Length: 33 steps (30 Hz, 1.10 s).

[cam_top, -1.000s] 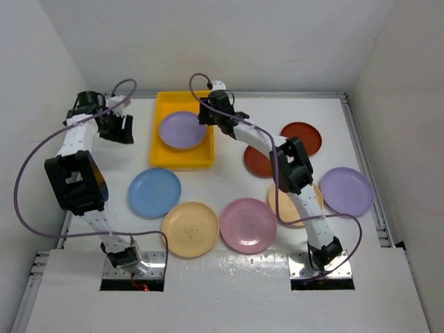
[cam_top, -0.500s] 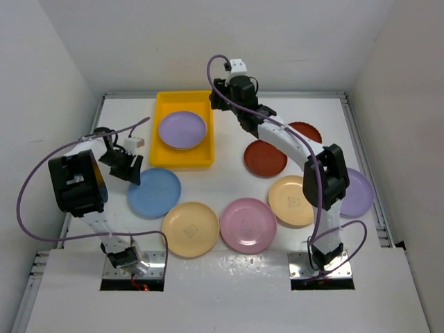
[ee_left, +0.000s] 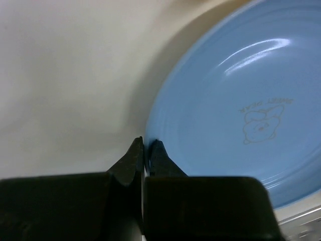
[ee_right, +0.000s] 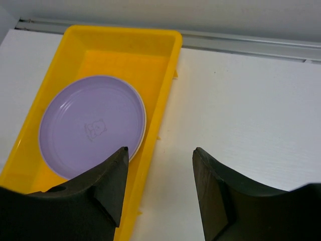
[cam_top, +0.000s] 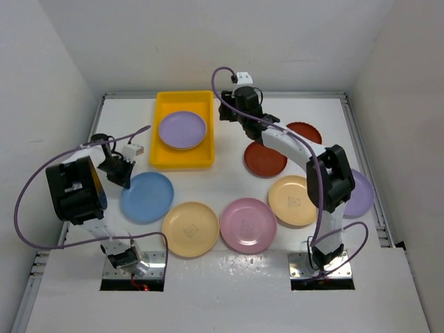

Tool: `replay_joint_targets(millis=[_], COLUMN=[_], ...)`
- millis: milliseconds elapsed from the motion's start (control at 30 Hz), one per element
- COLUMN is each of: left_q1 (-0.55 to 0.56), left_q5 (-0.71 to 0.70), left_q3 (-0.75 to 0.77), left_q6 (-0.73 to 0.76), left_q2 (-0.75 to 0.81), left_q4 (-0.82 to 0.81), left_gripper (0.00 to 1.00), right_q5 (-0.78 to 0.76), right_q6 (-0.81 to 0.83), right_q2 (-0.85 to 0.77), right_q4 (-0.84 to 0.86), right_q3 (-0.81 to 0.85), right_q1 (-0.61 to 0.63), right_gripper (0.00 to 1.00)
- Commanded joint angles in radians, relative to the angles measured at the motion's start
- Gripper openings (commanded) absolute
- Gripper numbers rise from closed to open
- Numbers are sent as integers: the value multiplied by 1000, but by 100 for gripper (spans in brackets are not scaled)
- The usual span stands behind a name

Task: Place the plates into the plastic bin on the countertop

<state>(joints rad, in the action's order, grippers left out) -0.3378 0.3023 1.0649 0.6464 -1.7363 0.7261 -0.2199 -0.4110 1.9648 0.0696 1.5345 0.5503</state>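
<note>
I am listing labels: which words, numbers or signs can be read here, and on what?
Blue plate: faint letters above a small drawn figure, too blurred to read.
Lilac plate in the yellow bin: a small stamped figure, no readable letters.
Nothing else can be read.

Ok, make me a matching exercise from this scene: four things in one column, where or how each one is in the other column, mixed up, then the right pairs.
Things:
1. blue plate
2. pink plate
3. plastic bin
4. right gripper

Places or states:
A. open, above the countertop just beside the bin
B. holds a lilac plate
C. rim pinched by the shut left gripper
D. lies free on the countertop, near the arm bases

Pairs: 1-C, 2-D, 3-B, 4-A
</note>
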Motion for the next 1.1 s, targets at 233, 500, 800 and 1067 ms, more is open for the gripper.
replay_joint_targets(millis=[233,500,800,1067], left_q1=[-125,-173,-279,32], left_q5=[-106,-8,271,285], left_q3=[159,513,1056,1037], left_q6=[539,556,283,-374], left_q2=[102,25,-200,-221], left_q4=[211,374,427,-12], left_gripper=[0,0,0,0], right_q5=[2,5,-4,-21], right_q6=[9,21,-14,-28], right_q2=[-30,-20,-70,-110], right_q4=[58,47,44,42], right_q3=[84,118,43,-25], right_q1=[-18,-32,-61,-64], right_gripper=[54,54,54,54])
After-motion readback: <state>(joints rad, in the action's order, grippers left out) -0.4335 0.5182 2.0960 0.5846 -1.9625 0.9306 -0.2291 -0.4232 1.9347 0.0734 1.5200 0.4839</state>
